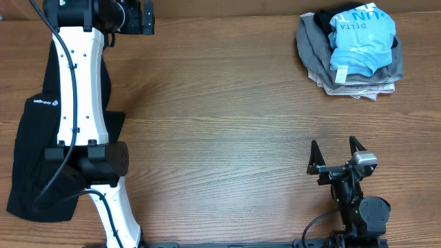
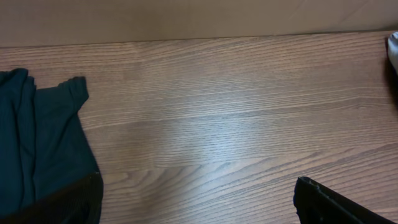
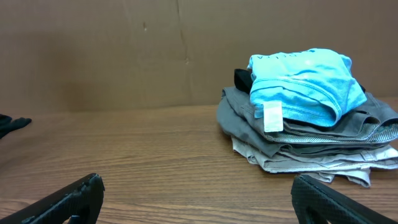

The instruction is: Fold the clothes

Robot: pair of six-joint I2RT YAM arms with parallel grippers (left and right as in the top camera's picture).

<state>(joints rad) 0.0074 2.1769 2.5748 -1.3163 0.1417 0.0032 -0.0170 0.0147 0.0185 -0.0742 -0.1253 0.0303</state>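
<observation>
1. The wooden table (image 1: 227, 103) carries clothes at two ends, with bare wood between them.
2. The black garment (image 1: 31, 158) lies spread along the left edge, with a small white logo (image 1: 43, 102) near its upper part. The left arm (image 1: 79, 103) stretches over it in the overhead view.
3. A folded pile of grey garments (image 1: 317, 58) sits at the far right corner.
4. The light blue T-shirt (image 1: 362, 38) rests folded on top of that pile, white lettering up. A dark piece tucked behind it may be another garment.
5. The left gripper (image 2: 198, 183) is at the far left of the table, its fingers spread wide and holding nothing. In the wrist view the black garment's edge lies just beside the left finger (image 2: 74, 202).
6. The right gripper (image 1: 334, 145) is at the near right, its fingers equally wide apart and empty. The pile and T-shirt lie well apart from it, ahead and slightly to the right.
</observation>
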